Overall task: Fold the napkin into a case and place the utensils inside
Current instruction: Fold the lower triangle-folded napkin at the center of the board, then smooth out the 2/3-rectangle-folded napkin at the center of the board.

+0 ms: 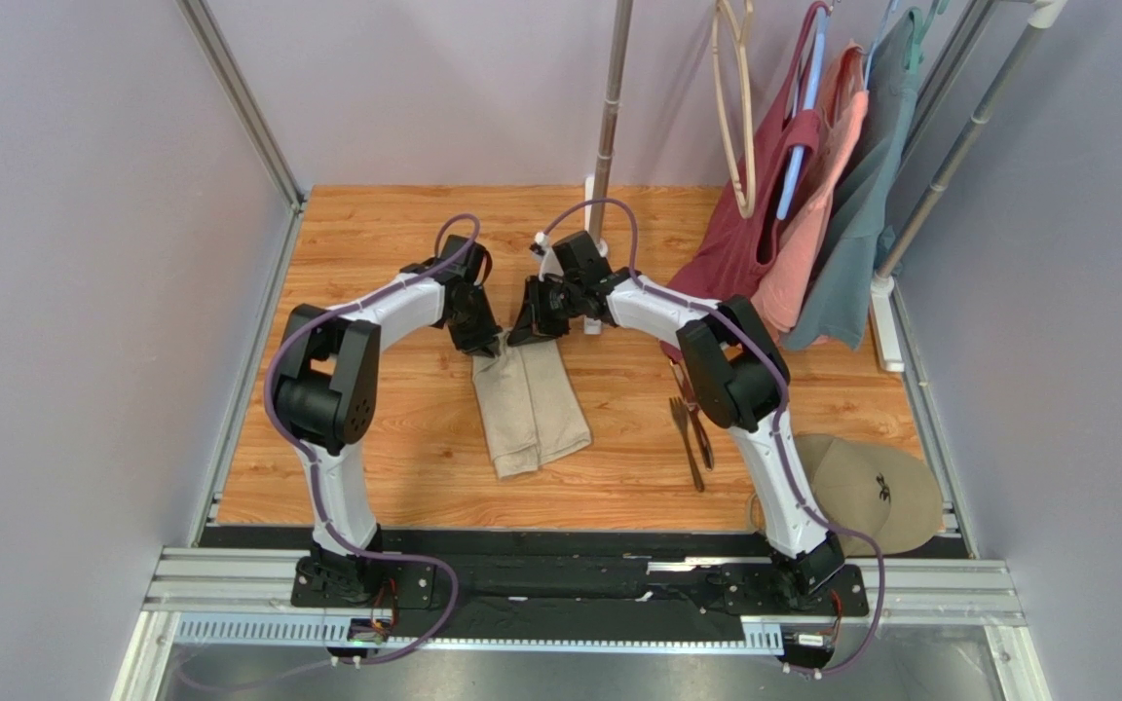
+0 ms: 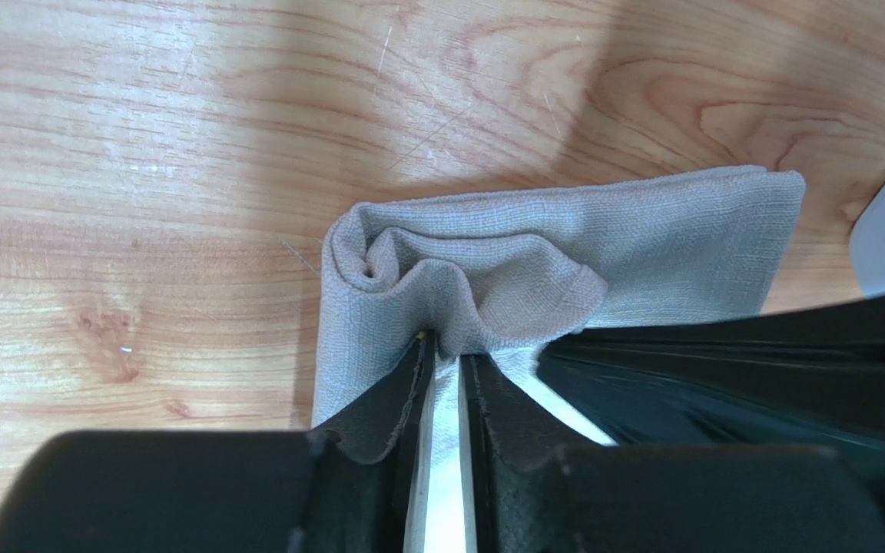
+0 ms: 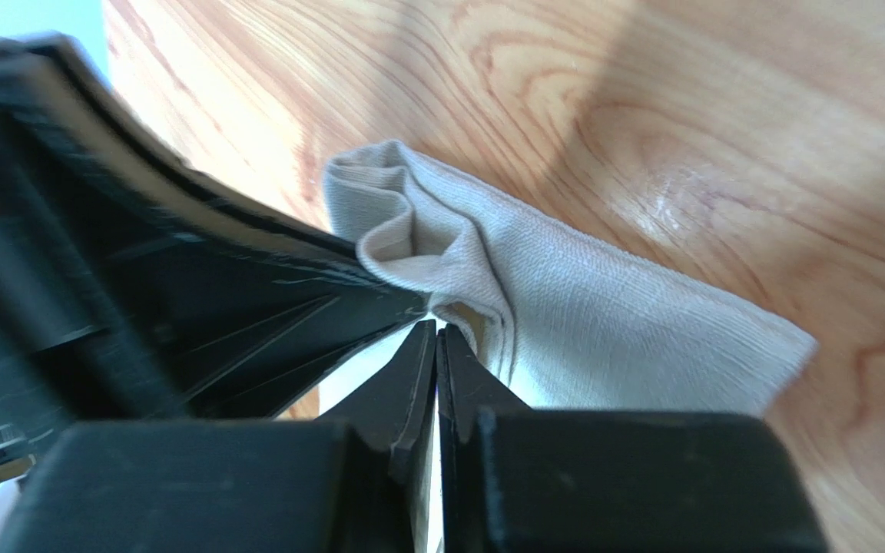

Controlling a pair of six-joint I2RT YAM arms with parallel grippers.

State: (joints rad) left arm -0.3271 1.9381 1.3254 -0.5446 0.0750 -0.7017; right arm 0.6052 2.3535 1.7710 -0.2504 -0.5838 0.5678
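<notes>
The napkin lies folded into a narrow oblong on the wooden desk, between the two arms, its long axis running from the far side toward the near edge. One lengthwise seam shows down the middle of its top face.

The left pincer is positioned at the far left corner of the napkin. In the left wrist view its fingers stand a narrow slit apart, and the cloth bunches into a pucker that runs between the fingertips; the pincer is clamped on the napkin.

The right pincer is positioned at the far edge of the napkin, just beside the left pincer. In the right wrist view its fingers stand nearly together, with a raised fold of the cloth caught at the tips.

The utensils lie on the desk to the right of the napkin, apart from it and close to the right arm.

A tan cap rests at the near right corner. Maroon, salmon and grey-teal garments hang at the far right.
</notes>
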